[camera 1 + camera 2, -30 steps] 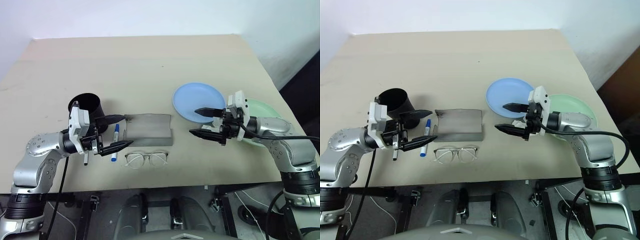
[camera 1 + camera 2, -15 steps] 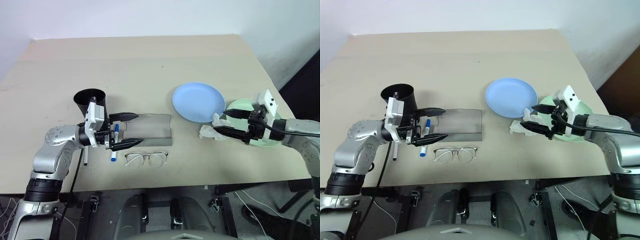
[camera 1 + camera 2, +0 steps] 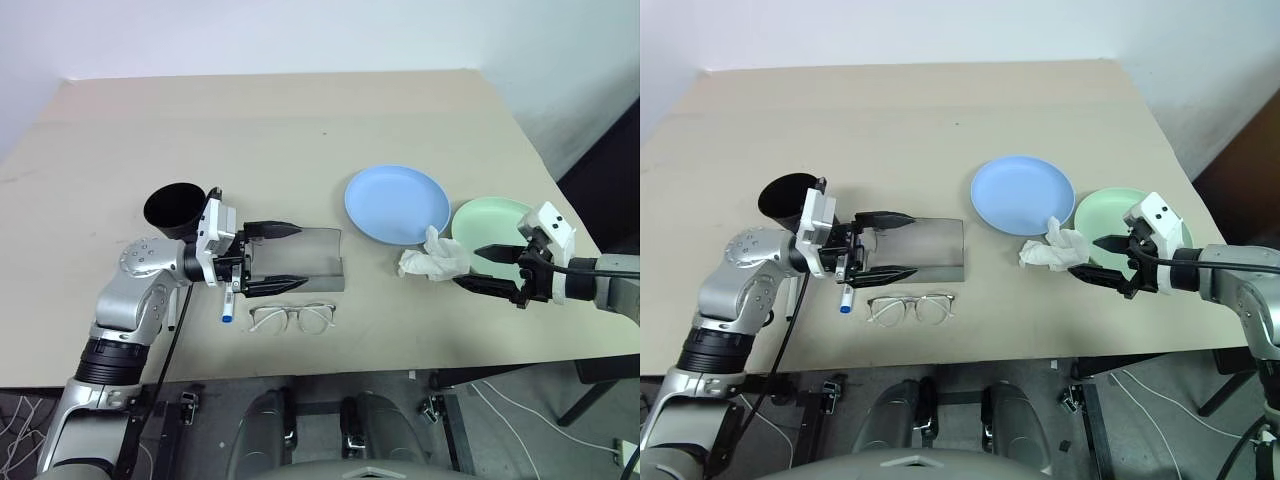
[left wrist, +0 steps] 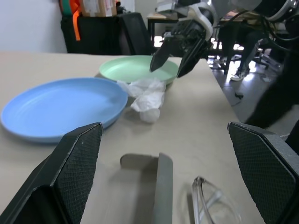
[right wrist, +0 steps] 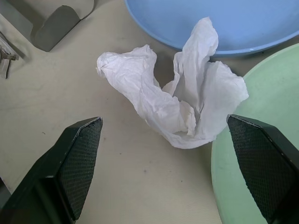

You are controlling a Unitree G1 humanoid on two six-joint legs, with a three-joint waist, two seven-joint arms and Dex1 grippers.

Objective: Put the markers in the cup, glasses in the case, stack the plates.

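A black cup stands at the left. My left gripper hangs open over the open grey case, its fingers spread across it. A blue-capped marker lies partly behind that hand. The glasses rest just in front of the case. The pale blue plate and the mint green plate sit side by side at the right. In front of the green plate my right gripper is open and empty, its tips beside a crumpled white tissue.
The tissue lies on the table between the two plates' near edges. The table's right edge runs close to the right of the green plate. The front edge is just below the glasses. Beige tabletop stretches away at the back.
My left gripper has slid right from beside the cup to over the case. My right gripper has drawn back to the right, away from the blue plate, and the tissue now lies apart from it.
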